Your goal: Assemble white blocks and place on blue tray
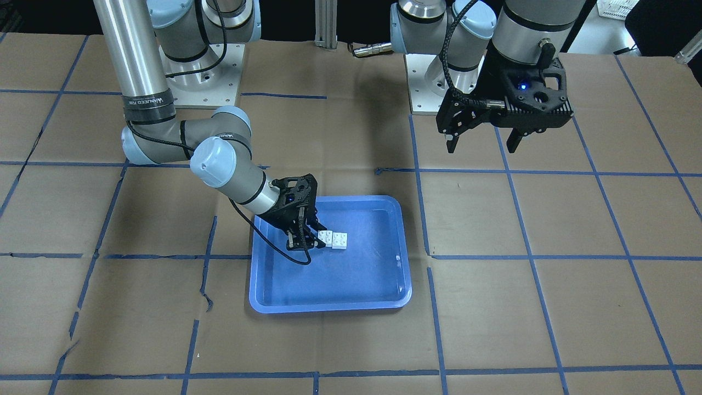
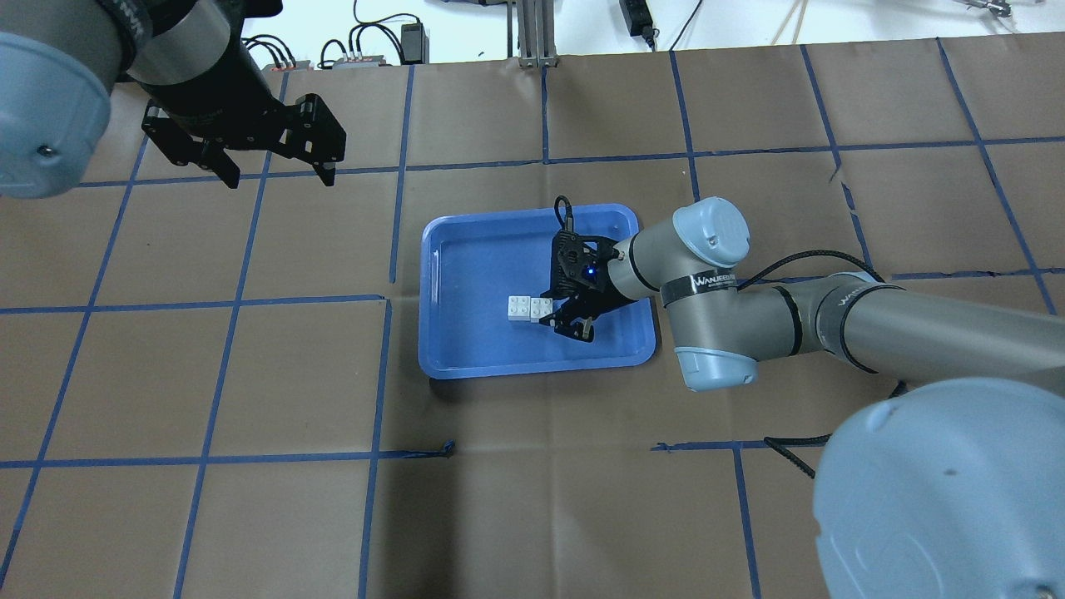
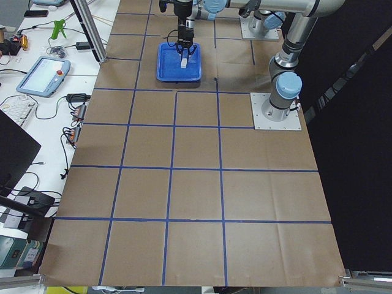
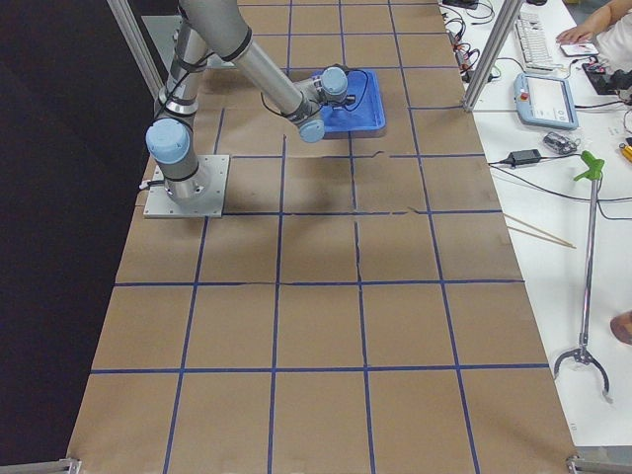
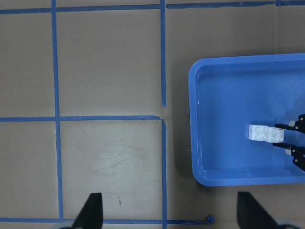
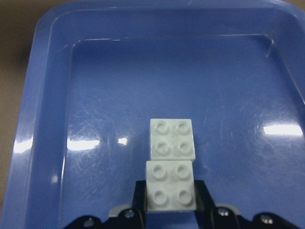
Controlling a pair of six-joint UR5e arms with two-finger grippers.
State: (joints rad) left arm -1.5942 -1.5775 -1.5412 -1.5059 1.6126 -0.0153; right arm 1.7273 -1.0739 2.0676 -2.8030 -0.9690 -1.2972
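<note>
The two white blocks (image 1: 333, 239) sit side by side, touching, on the floor of the blue tray (image 1: 329, 303). They also show in the overhead view (image 2: 529, 309). In the right wrist view the near block (image 6: 170, 186) lies between my right fingers, and the far block (image 6: 172, 139) adjoins it. My right gripper (image 1: 313, 238) is low in the tray and shut on the near block. My left gripper (image 1: 482, 145) is open and empty, high above the table and far from the tray (image 2: 532, 371).
The table is covered in brown paper with a blue tape grid (image 2: 391, 299). The two arm bases (image 1: 203, 82) stand at the robot's side of the table. The left wrist view shows the tray (image 5: 195, 119) to the right of my left gripper (image 5: 171, 212).
</note>
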